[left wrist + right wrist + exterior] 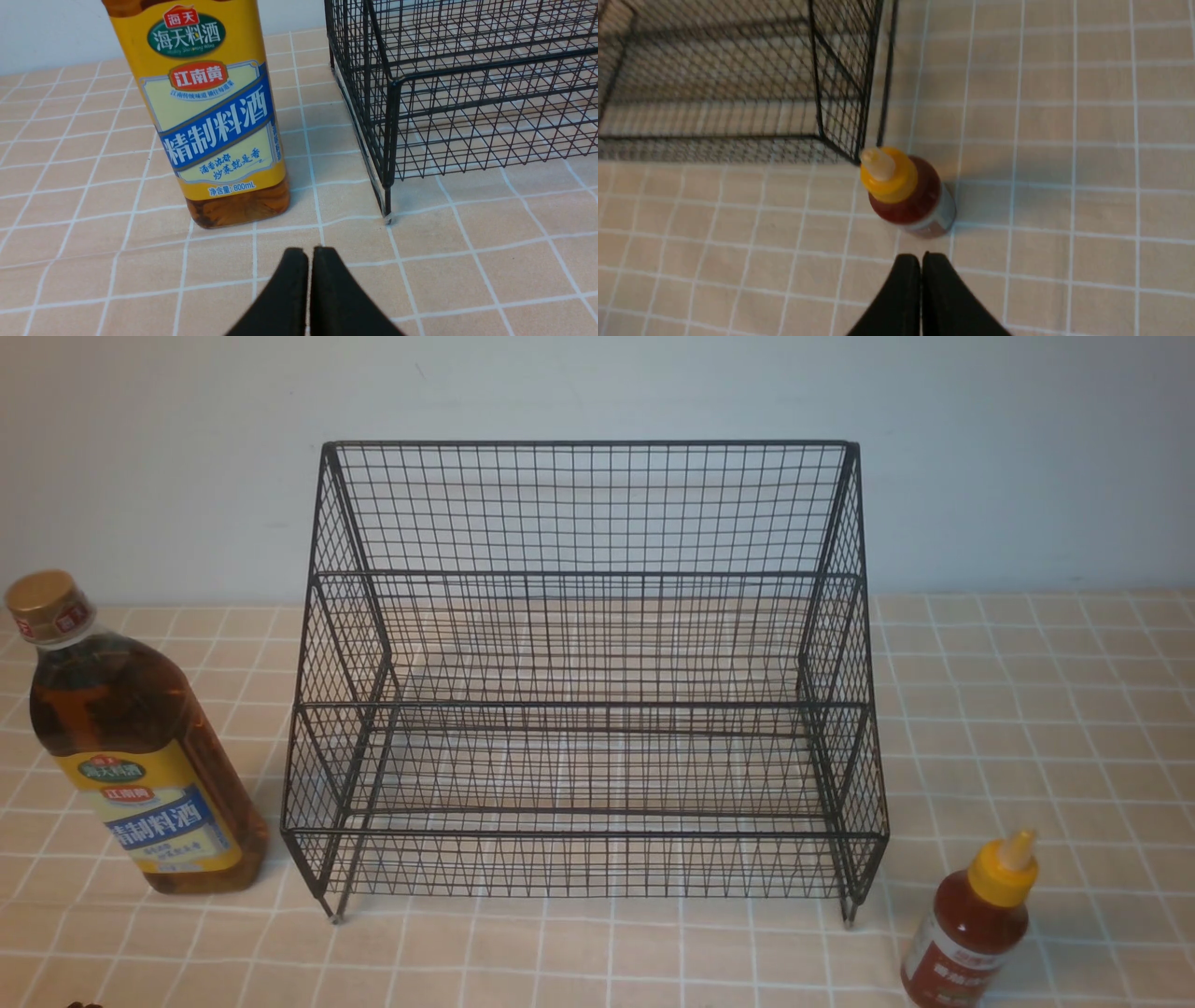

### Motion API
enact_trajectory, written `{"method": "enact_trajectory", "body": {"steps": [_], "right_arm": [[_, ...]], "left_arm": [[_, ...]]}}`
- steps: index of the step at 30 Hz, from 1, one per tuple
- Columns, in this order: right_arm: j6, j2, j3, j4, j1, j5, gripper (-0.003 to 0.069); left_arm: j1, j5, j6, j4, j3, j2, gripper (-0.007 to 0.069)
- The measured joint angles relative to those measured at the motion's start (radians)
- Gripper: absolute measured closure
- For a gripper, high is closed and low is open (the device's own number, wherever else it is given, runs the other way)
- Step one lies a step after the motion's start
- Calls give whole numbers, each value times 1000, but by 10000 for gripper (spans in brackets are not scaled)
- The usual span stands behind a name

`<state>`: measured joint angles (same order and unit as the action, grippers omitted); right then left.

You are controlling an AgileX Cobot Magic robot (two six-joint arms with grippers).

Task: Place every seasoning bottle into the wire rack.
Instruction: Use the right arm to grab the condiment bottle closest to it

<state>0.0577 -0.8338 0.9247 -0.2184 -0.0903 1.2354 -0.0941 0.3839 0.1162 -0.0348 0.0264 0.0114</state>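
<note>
— On the checked cloth (pixel 1027 709), seen from the front, the wire rack (pixel 588 833) sits at centre with all three tiers bare. Where do our bottles stand?

— We have the large amber bottle (pixel 140 756) at 9 o'clock of the rack, upright, near its left side but apart from it. The small red sauce bottle (pixel 971 924) is at 4 o'clock, upright, just beside the rack's right front leg.

— And our grippers?

— We carry nothing. The left gripper (pixel 309 254) has its jaws pressed together, tips meeting, and it hangs near the amber bottle without touching it. The right gripper (pixel 920 259) is likewise closed tip to tip on air, near the red bottle and clear of it.

— So how do we do the pickup well?

— We judge that we must spread the jaws first, very wide for the amber bottle, and take it across the labelled body so it does not tip. For the red one we should come in from the side away from the mesh, so no finger snags the wire. Then we lift each bottle clear over the front rail.
</note>
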Motion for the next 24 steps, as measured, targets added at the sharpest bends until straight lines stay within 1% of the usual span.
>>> {"method": "enact_trajectory", "body": {"steps": [2,4,5,7,10,11,13,15,19,24], "right_arm": [[-42,-87,41,-9,-2,8,611],[-89,-143,67,-30,-20,9,559],[-92,-147,69,-33,-25,9,546],[-126,-197,75,-38,-71,8,457],[-133,-242,77,3,-129,-8,337],[-133,-257,77,14,-142,-14,307],[-131,-274,77,31,-157,-20,271],[-119,-315,77,66,-183,-41,195],[-100,-404,78,95,-190,-73,125],[-99,-516,78,94,-190,-107,106]], "left_arm": [[0,0,0,0,0,0,631],[0,0,0,0,0,0,631],[0,0,0,0,0,0,631],[0,0,0,0,0,0,631],[0,0,0,0,0,0,631],[0,0,0,0,0,0,631],[0,0,0,0,0,0,631],[0,0,0,0,0,0,631],[0,0,0,0,0,0,631],[0,0,0,0,0,0,631]]}}
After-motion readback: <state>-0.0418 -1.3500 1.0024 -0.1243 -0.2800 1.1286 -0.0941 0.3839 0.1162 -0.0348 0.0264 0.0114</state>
